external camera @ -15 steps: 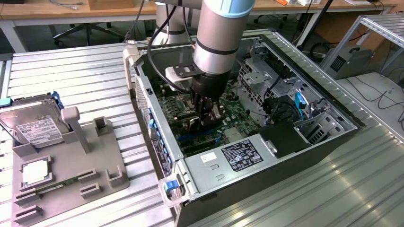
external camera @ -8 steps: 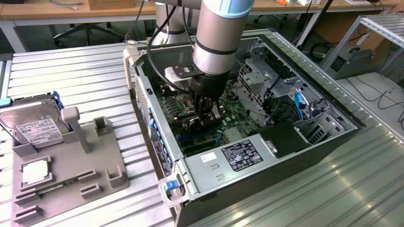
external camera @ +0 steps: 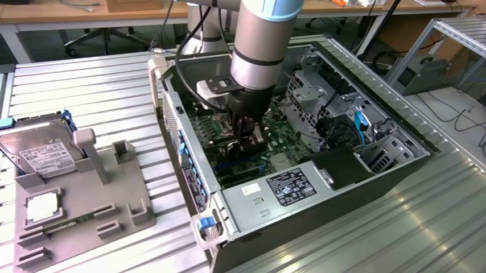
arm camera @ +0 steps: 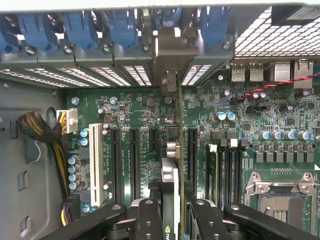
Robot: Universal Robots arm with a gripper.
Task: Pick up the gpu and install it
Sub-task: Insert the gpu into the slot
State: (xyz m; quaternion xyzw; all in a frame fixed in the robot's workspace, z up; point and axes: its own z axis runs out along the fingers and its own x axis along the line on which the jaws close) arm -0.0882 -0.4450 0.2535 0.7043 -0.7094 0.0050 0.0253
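Gpu (arm camera: 170, 175) stands on edge, clamped between the fingers (arm camera: 149, 220) of the hand (arm camera: 175, 212), inside the open computer case (external camera: 173, 108) on the table (external camera: 91, 85). The card runs parallel to the black expansion slots (arm camera: 135, 160) of the motherboard (arm camera: 125, 107). Farther on, its metal end bracket (arm camera: 170, 60) reaches the case's rear wall beside the blue latches (arm camera: 80, 27).

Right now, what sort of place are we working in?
Probably a robotics or electronics lab: an opened computer case lies on a ribbed metal table, a gray fixture holds a hard drive, and desks stand behind.
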